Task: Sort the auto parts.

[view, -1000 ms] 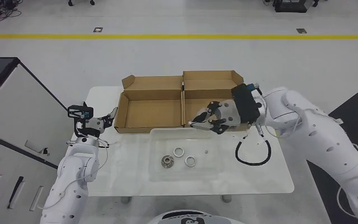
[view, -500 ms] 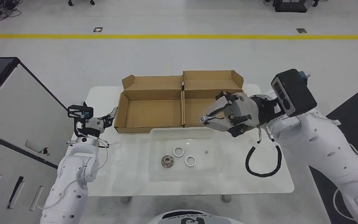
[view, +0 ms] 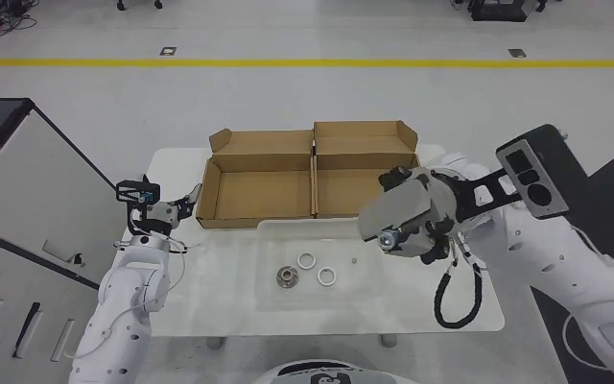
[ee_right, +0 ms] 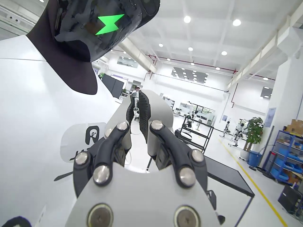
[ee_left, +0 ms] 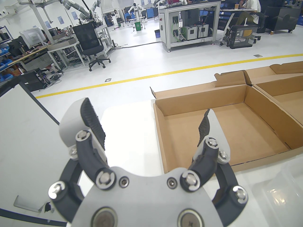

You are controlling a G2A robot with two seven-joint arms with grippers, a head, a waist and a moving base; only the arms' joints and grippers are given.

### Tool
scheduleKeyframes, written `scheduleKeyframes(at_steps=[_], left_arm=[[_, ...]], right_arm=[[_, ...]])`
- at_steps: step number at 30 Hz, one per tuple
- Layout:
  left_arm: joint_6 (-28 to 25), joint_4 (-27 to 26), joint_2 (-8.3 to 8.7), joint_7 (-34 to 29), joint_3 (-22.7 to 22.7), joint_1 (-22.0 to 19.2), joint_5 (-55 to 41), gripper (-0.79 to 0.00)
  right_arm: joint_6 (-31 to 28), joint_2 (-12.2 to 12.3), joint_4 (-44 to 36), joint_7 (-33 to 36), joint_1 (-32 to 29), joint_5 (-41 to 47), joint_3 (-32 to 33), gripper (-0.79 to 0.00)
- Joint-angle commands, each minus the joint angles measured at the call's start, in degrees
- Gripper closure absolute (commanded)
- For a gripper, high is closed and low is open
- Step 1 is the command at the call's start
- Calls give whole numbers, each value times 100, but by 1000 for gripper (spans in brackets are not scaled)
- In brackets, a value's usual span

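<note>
Right gripper [ee_right: 138, 95] is tipped up off the table, pointing back at the robot's head. Its fingers are pinched almost together on a little silvery ribbed part [ee_right: 135, 103]. Might be a bolt or a spring, honestly can't tell which. From the top view that gripper hangs over the right end of the clear tray [view: 360, 288], just in front of the right box [view: 341, 187].

Left gripper [ee_left: 146, 109] is spread wide with nothing in it. It sits over the left end of the table [view: 221, 288], just beside the outer wall of the left box [view: 254, 187], not touching it as far as I can see.

The two cardboard boxes stand side by side at the back of the table, walls touching, flaps up along the far side. I can't make out anything lying in the bare bits of either floor.

The rest of the parts are in the tray, which runs along the front of both boxes:
- a ring [view: 308, 260] near the middle
- a second ring [view: 327, 277] just beside it, closer to the robot
- a metal hub [view: 285, 277] to the left of those, close but apart
- a tiny speck [view: 355, 257] off to the right, too small to say what it is
</note>
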Motion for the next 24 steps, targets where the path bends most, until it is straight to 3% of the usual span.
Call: scheduleKeyframes(at_steps=[1,11,19,24], left_arm=[[0,0,0,0,0,0,0,-785],[0,0,0,0,0,0,0,-785],[0,0,0,0,0,0,0,-785],[0,0,0,0,0,0,0,-785]], right_arm=[[0,0,0,-3,0,0,0,0],[56,-17,-99,-19,-110,130,46,0],[0,-158,-421,-690,-535,203,372,0],[0,-309,-563,-690,-787,490,645,0]])
